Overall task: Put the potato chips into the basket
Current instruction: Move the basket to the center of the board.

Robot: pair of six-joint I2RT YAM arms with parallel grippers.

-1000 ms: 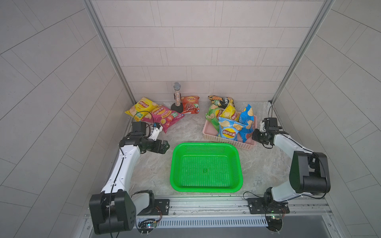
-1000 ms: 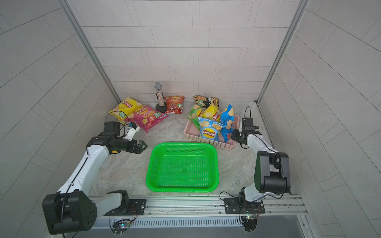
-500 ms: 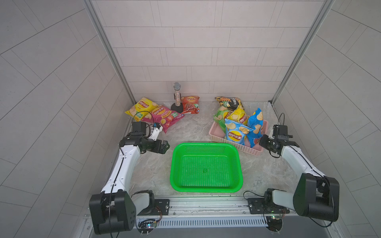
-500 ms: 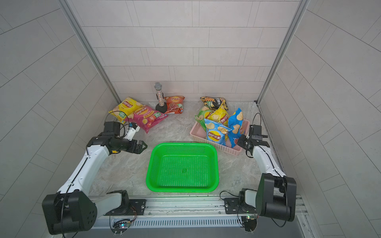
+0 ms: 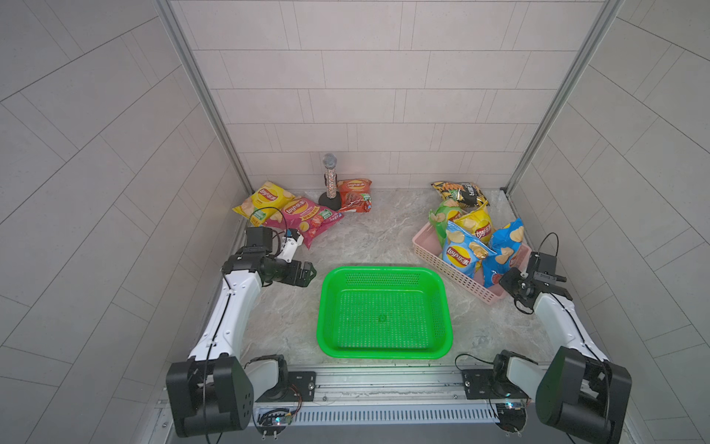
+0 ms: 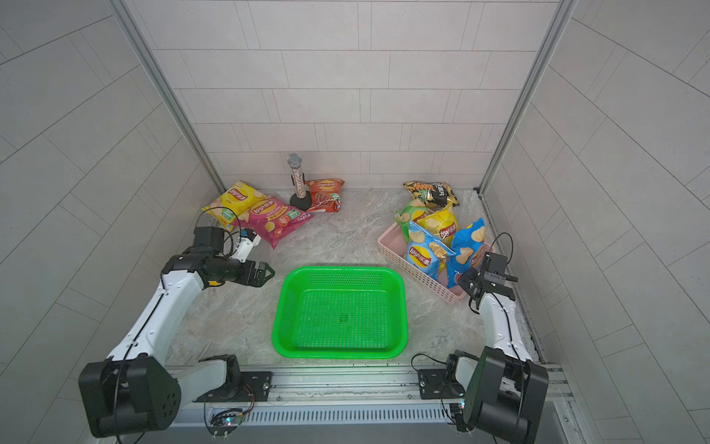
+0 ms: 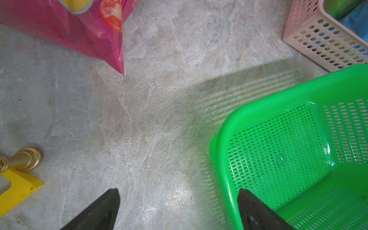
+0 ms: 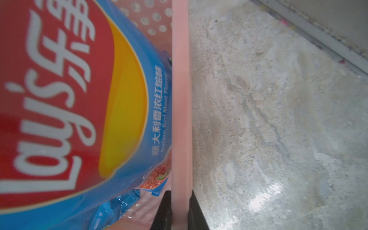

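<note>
Potato chips lie in two groups. A yellow bag (image 5: 267, 198), a magenta bag (image 5: 307, 217) and a red bag (image 5: 355, 194) lie at the back left. Several more, two blue ones (image 5: 461, 253) among them, stand in a pink basket (image 5: 466, 282) at the right, with a black bag (image 5: 459, 192) behind it. My right gripper (image 8: 180, 199) is shut on the pink basket's rim (image 8: 180, 99), next to a blue bag (image 8: 79, 99). An empty green basket (image 5: 380, 271) sits front centre. My left gripper (image 7: 178, 195) hangs open beside its left rim (image 7: 223, 139), holding nothing.
A glittery microphone (image 5: 329, 180) on a black round stand is at the back, between the magenta and red bags. A yellow plastic piece (image 7: 18, 189) with a brass fitting lies near my left gripper. Tiled walls close in on three sides.
My right gripper has dragged the pink basket with its chips to the right and toward the front. The left arm has not moved.
</note>
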